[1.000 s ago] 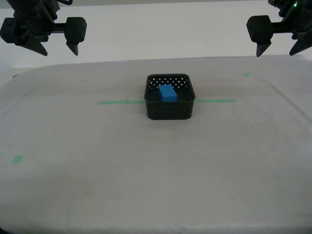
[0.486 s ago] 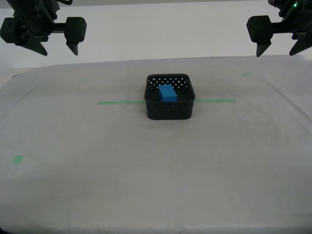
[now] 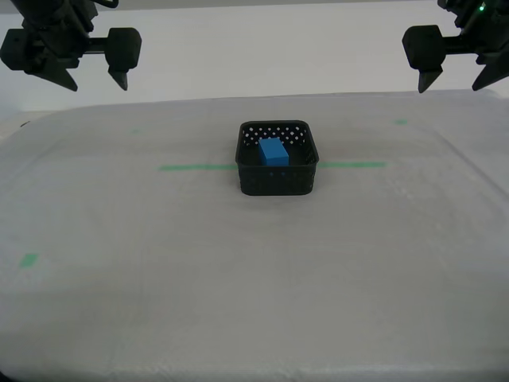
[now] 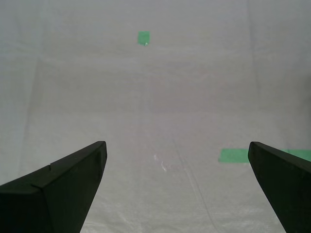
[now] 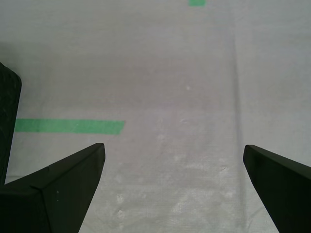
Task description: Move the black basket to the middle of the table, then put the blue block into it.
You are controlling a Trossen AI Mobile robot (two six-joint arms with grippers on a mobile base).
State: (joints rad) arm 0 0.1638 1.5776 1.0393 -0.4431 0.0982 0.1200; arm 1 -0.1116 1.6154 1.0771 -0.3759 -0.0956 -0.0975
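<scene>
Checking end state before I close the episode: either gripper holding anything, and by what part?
Nothing held. My first gripper and my second gripper are both open over bare table. The blue block sits in the black basket.

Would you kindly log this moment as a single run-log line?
blue block: inside black basket | basket: mid-table, on green tape line | my first gripper: open, empty | my second gripper: open, empty
</scene>
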